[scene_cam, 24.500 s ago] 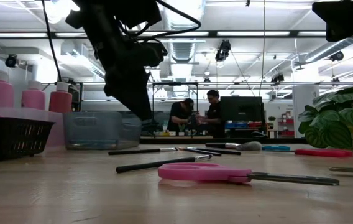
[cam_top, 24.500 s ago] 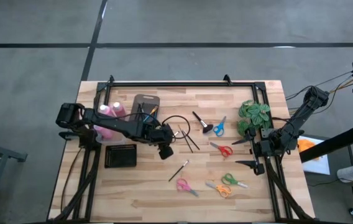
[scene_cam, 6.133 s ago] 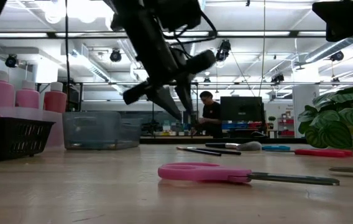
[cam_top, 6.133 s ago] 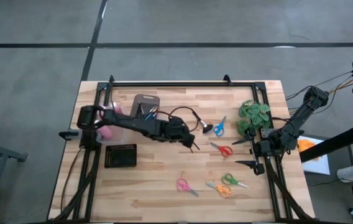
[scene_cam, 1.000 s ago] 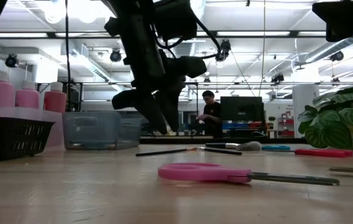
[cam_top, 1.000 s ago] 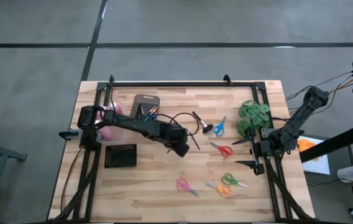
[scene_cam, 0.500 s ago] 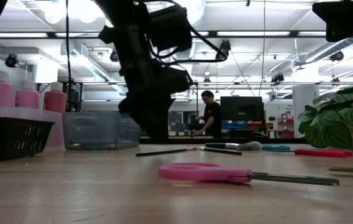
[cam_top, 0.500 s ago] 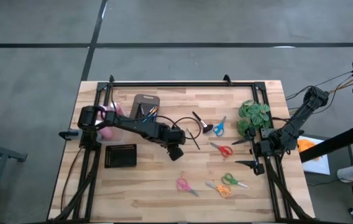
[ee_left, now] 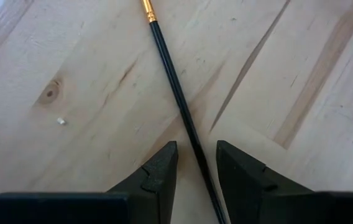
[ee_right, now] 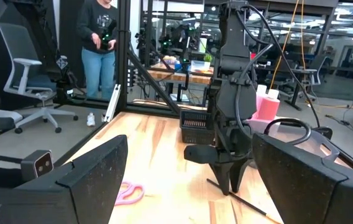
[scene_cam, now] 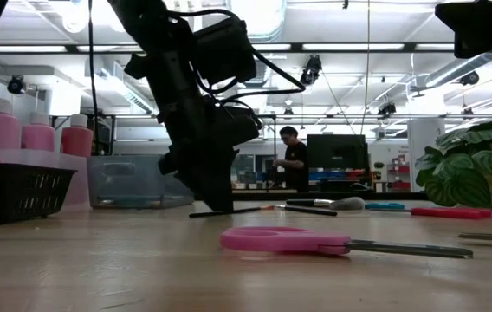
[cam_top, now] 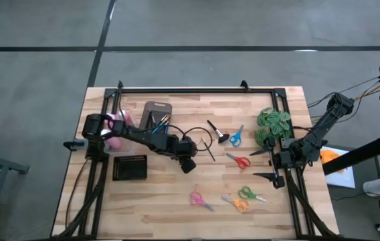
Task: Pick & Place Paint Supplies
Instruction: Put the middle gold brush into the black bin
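Observation:
A thin black paintbrush [ee_left: 175,87] with a gold ferrule lies flat on the wooden table [cam_top: 270,207]. My left gripper [ee_left: 196,163] points down over its handle, open, one finger on each side and a small gap to each. In the high view this gripper [cam_top: 187,163] is near the table's middle, and the brush [cam_top: 209,152] runs out from it. A stubby black brush [cam_top: 215,130] lies farther back. Pink bottles [cam_top: 118,120] stand in a clear bin at the far left. My right gripper [cam_top: 262,165] waits open at the right edge.
A grey tray [cam_top: 156,114] holding brushes sits at the back, with a black basket [cam_top: 130,167] at the left. Blue [cam_top: 236,136], red [cam_top: 239,161], pink [cam_top: 200,201] and orange-green scissors [cam_top: 243,197] lie scattered. A leafy plant [cam_top: 273,126] stands at the right.
My left gripper has come down toward the table onto the black paintbrush, drifting slightly toward the right edge and rolling about its own axis, so that its fingers now straddle the handle. The gap between its fingers is unchanged. The brush has stayed where it was.

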You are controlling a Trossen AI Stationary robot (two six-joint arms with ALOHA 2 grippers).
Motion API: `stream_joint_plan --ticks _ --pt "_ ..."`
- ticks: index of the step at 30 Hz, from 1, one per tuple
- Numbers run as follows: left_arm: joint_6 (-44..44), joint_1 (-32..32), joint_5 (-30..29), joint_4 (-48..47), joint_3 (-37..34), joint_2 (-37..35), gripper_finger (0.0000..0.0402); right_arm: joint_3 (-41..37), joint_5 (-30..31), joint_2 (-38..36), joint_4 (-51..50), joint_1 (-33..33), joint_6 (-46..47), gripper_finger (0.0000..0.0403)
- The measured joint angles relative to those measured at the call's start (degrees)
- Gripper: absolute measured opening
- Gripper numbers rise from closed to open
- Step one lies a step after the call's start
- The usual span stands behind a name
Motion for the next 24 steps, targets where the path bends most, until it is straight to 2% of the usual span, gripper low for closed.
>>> stream_joint_plan --ticks 7,14,24 --pt "1.16 0.00 0.02 -0.04 -0.06 0.02 0.0102 -0.01 0.00 0.00 -0.01 0.02 0.00 0.0341" --pt "-0.37 0.04 -1.07 -0.30 -0.13 0.06 0.0010 -0.01 0.00 0.00 -0.02 0.00 0.09 0.0341" --pt "-1.51 0.02 -1.28 -0.30 -0.13 0.10 0.0001 -0.01 0.00 0.00 -0.02 0.00 0.04 0.0341"
